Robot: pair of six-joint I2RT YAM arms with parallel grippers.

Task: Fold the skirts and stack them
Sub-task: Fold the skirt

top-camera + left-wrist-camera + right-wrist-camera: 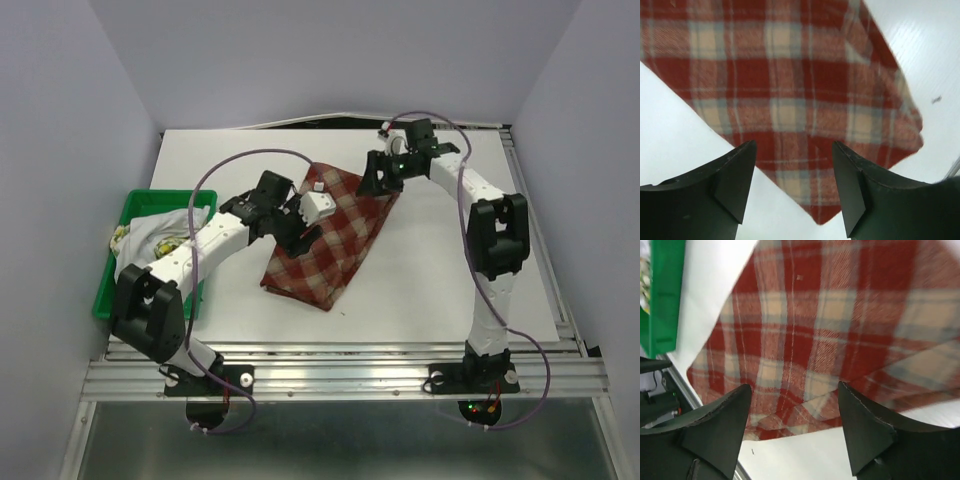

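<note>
The red-and-cream plaid skirt [335, 240] lies folded flat in the middle of the table. My left gripper [300, 226] hovers over its left side, open, with nothing between its fingers. In the left wrist view a corner of the plaid skirt [805, 110] lies below the open left gripper [794, 146]. My right gripper [378, 180] stands open over the skirt's far right corner. The right wrist view has the folded plaid edge [820, 365] under the open right gripper [795, 388]. A white skirt [165, 226] and a fruit-print skirt [122, 238] lie crumpled in the green tray [138, 203].
The green tray [662, 295] stands at the table's left edge, close to the left arm. Bare white tabletop [450, 270] lies right of and behind the plaid skirt. A metal rail [340, 375] runs along the near edge.
</note>
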